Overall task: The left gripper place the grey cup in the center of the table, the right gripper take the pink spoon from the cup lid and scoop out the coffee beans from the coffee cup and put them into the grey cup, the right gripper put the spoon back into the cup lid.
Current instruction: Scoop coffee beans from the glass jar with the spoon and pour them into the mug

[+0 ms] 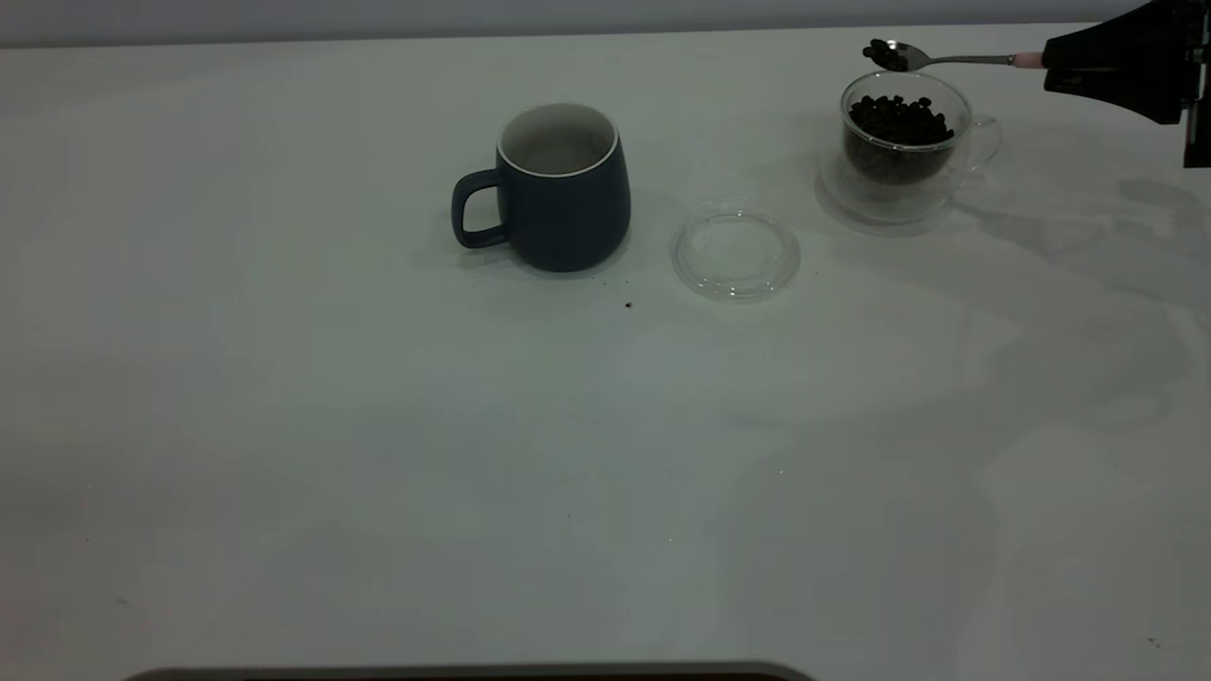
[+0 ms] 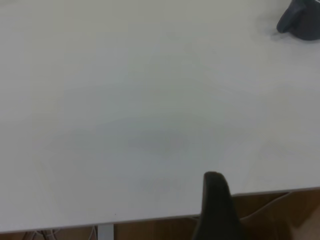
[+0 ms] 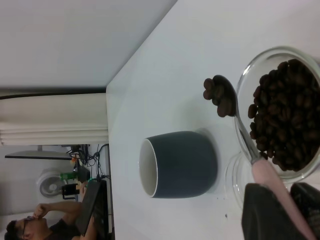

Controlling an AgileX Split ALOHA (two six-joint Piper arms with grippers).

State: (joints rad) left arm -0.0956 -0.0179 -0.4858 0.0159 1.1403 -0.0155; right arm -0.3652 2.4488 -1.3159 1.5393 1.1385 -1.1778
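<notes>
Nearest us lies bare counter (image 1: 378, 473), then the empty cup lid (image 1: 736, 253) beside the grey cup (image 1: 564, 189). Our right pincer (image 1: 1064, 66) clamps the pink spoon (image 1: 946, 60) by its handle, beans (image 1: 884, 54) heaped loosely above the fragile glass coffee cup (image 1: 899, 142); we judge they will roll off if tilted. Our left pincer (image 2: 216, 200) is parked at the counter edge; it is open.

Right arm raised at the far right edge, left arm out of the action

The right gripper (image 1: 1052, 64) hangs above the surface, its black fingers (image 3: 265, 212) pressed together around what it carries. Only one dark fingertip of the left gripper (image 2: 216, 200) shows, low by the near edge, in its own wrist view.
</notes>
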